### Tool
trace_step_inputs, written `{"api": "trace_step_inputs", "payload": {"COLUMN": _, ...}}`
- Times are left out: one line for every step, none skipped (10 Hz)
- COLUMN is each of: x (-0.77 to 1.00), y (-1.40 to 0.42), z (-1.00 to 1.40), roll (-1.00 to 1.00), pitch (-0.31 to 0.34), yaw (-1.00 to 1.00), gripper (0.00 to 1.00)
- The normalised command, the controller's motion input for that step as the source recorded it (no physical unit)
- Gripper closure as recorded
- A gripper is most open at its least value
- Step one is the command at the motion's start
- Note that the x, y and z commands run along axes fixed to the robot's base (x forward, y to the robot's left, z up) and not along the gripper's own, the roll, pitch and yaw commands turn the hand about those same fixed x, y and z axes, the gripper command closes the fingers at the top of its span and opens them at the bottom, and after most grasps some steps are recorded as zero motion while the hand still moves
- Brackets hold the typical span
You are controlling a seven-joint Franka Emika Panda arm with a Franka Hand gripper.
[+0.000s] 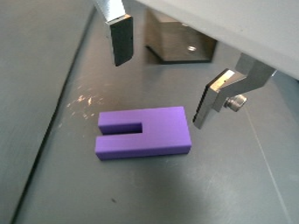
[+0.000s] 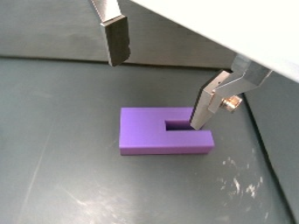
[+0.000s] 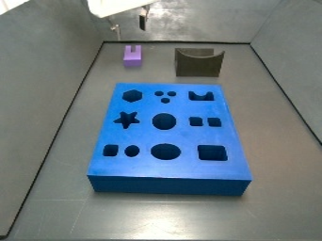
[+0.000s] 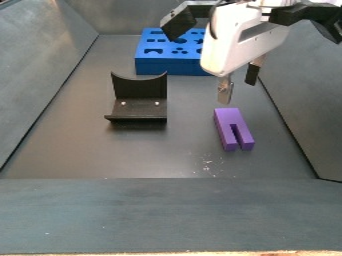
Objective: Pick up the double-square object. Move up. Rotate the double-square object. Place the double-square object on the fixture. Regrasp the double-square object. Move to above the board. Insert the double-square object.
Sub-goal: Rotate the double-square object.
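Gripper (image 2: 158, 74) (jaws apart) above double-square object (image 2: 163, 130).

gripper (image 2: 158, 72) pointing down, fingers (image 2: 114, 39) spread wide, empty

Even, soft overhead light fills all views; the dark grey matte floor (image 2: 59, 140) shows faint scuffed glare; shadows stay weak. The open two-finger silver gripper (image 1: 163, 74) above looks slightly soft; side views are sharp.

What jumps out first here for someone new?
The large bright-blue board with dark shaped cut-outs fills the middle of the floor. Beyond it, the small light-purple notched block lies flat beside the dark olive-grey fixture. The gripper hangs open just above the block, not touching it.
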Motion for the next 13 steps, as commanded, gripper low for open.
{"api": "trace_step_inputs", "payload": {"x": 0.04, "y": 0.0, "z": -0.03, "roll": 0.0, "pitch": -0.008, "yaw": 1.0, "gripper": 0.0}}
{"api": "trace_step_inputs", "payload": {"x": 0.04, "y": 0.0, "z": -0.03, "roll": 0.0, "pitch": -0.008, "yaw": 1.0, "gripper": 0.0}}
{"api": "trace_step_inputs", "payload": {"x": 0.04, "y": 0.0, "z": -0.03, "roll": 0.0, "pitch": -0.008, "yaw": 1.0, "gripper": 0.0}}
{"api": "trace_step_inputs", "payload": {"x": 0.04, "y": 0.0, "z": -0.03, "roll": 0.0, "pitch": -0.009, "yaw": 1.0, "gripper": 0.0}}
{"api": "trace_step_inputs", "payload": {"x": 0.04, "y": 0.0, "z": -0.03, "roll": 0.0, "pitch": -0.009, "yaw": 1.0, "gripper": 0.0}}
{"api": "trace_step_inputs", "payload": {"x": 0.04, "y": 0.0, "z": -0.03, "roll": 0.0, "pitch": -0.009, "yaw": 1.0, "gripper": 0.0}}
{"api": "trace_step_inputs", "payload": {"x": 0.04, "y": 0.0, "z": -0.03, "roll": 0.0, "pitch": -0.01, "yaw": 1.0, "gripper": 0.0}}
{"api": "trace_step_inputs", "payload": {"x": 0.04, "y": 0.0, "z": -0.03, "roll": 0.0, "pitch": -0.01, "yaw": 1.0, "gripper": 0.0}}
{"api": "trace_step_inputs", "payload": {"x": 0.04, "y": 0.0, "z": -0.03, "roll": 0.0, "pitch": -0.01, "yaw": 1.0, "gripper": 0.0}}
{"api": "trace_step_inputs", "payload": {"x": 0.04, "y": 0.0, "z": -0.03, "roll": 0.0, "pitch": -0.011, "yaw": 1.0, "gripper": 0.0}}
{"api": "trace_step_inputs", "payload": {"x": 0.04, "y": 0.0, "z": -0.03, "roll": 0.0, "pitch": -0.011, "yaw": 1.0, "gripper": 0.0}}
{"api": "trace_step_inputs", "payload": {"x": 0.04, "y": 0.0, "z": -0.03, "roll": 0.0, "pitch": -0.012, "yaw": 1.0, "gripper": 0.0}}
{"api": "trace_step_inputs", "payload": {"x": 0.04, "y": 0.0, "z": -0.03, "roll": 0.0, "pitch": -0.013, "yaw": 1.0, "gripper": 0.0}}
